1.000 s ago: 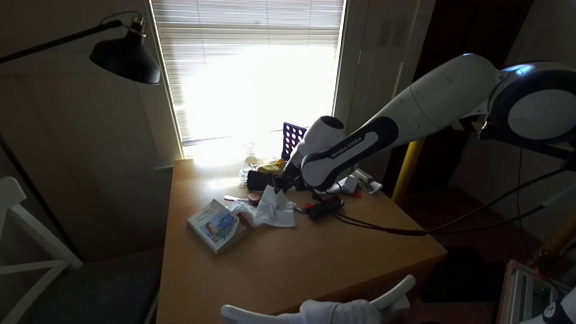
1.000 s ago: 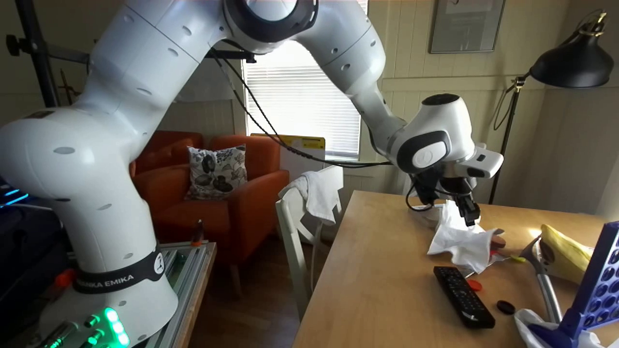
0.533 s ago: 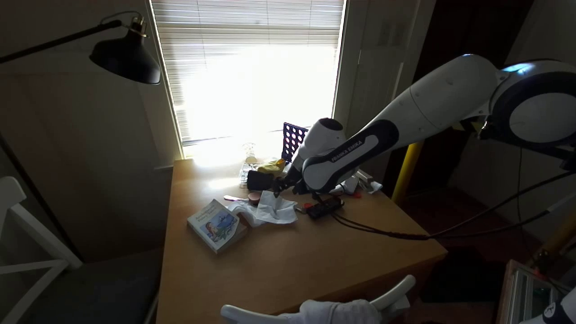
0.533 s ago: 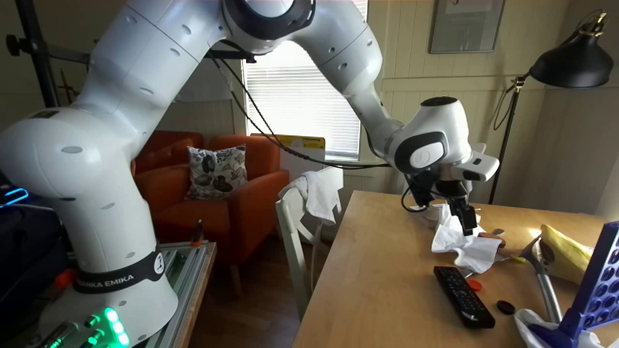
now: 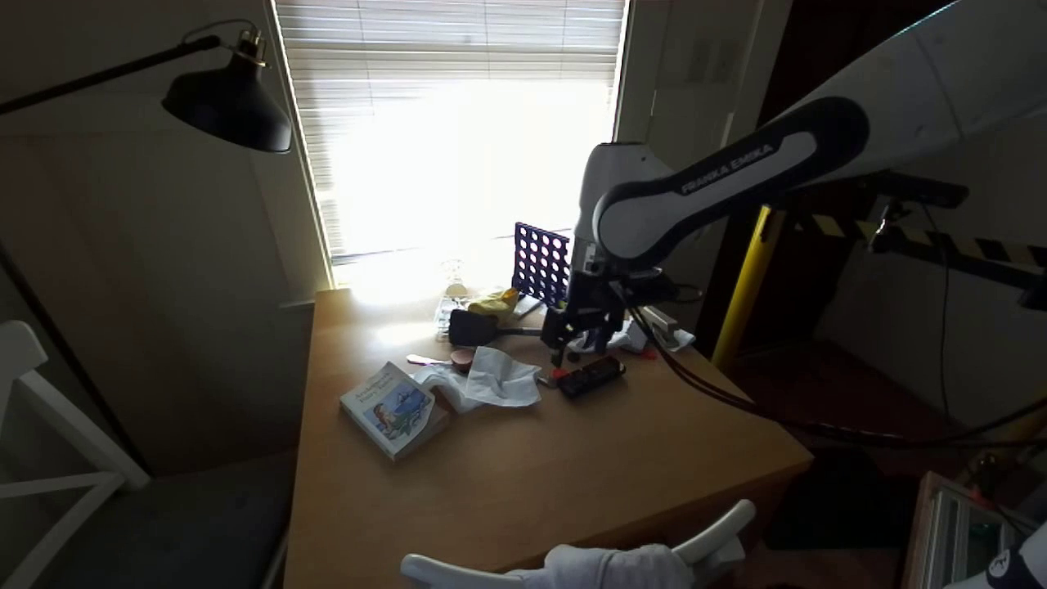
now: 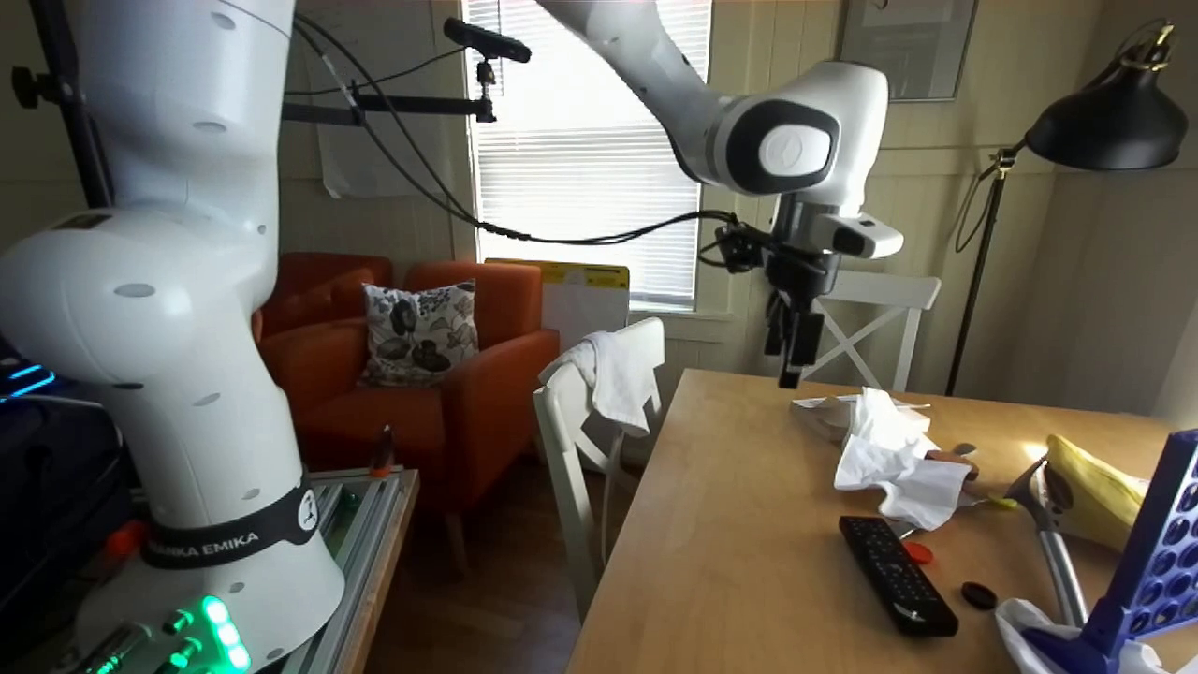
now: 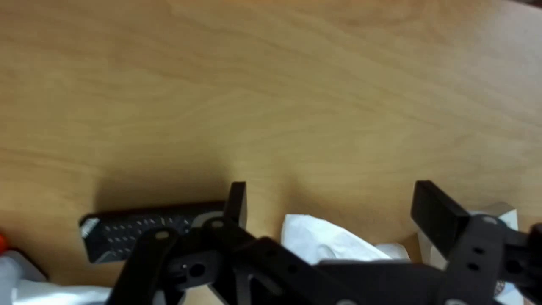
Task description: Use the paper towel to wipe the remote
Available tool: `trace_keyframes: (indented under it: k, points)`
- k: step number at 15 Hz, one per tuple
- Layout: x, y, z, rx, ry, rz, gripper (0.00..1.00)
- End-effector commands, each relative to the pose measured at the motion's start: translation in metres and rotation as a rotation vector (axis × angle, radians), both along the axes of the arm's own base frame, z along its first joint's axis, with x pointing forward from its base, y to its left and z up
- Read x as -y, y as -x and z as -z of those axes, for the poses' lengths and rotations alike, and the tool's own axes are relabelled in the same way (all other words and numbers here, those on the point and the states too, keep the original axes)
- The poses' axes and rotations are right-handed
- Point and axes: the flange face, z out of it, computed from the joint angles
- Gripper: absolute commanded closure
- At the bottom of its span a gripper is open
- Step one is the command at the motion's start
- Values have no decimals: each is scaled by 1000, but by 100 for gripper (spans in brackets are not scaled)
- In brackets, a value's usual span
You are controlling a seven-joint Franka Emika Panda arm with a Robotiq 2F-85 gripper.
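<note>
The paper towel (image 5: 503,378) lies rumpled and white on the table, beside a book; in an exterior view the towel (image 6: 903,482) spreads over small things. A short distance from it rests the remote (image 6: 898,576), dark and flat, with its buttons up. My gripper (image 6: 784,365) hangs above the table, apart from both. In the wrist view the gripper (image 7: 330,186) is open wide, with nothing held. Below and between its fingers shows part of the towel (image 7: 311,237); the remote (image 7: 127,231) is at the lower left, partly hidden by a finger.
The book (image 5: 395,409) lies on the near side of the towel. A dark blue grid rack (image 6: 1151,552), a yellow packet (image 6: 1095,491), a metal-handled utensil (image 6: 1058,552), a red disc (image 6: 919,552) and a dark disc (image 6: 979,595) are around the remote. A lamp (image 5: 229,106) overhangs at one side.
A second ago the gripper was at the paper towel's raised corner. It has opened and let go, the towel has settled flatter, and the arm has risen and drawn back. The remote stayed put.
</note>
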Motion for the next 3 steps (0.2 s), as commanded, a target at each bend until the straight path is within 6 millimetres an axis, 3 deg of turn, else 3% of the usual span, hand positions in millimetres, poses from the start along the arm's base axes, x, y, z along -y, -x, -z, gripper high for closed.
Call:
trace_keyframes:
  k: [1, 3]
  points:
    - [5, 10, -12, -35, 2, 7, 0]
    - [11, 21, -24, -52, 2, 16, 0]
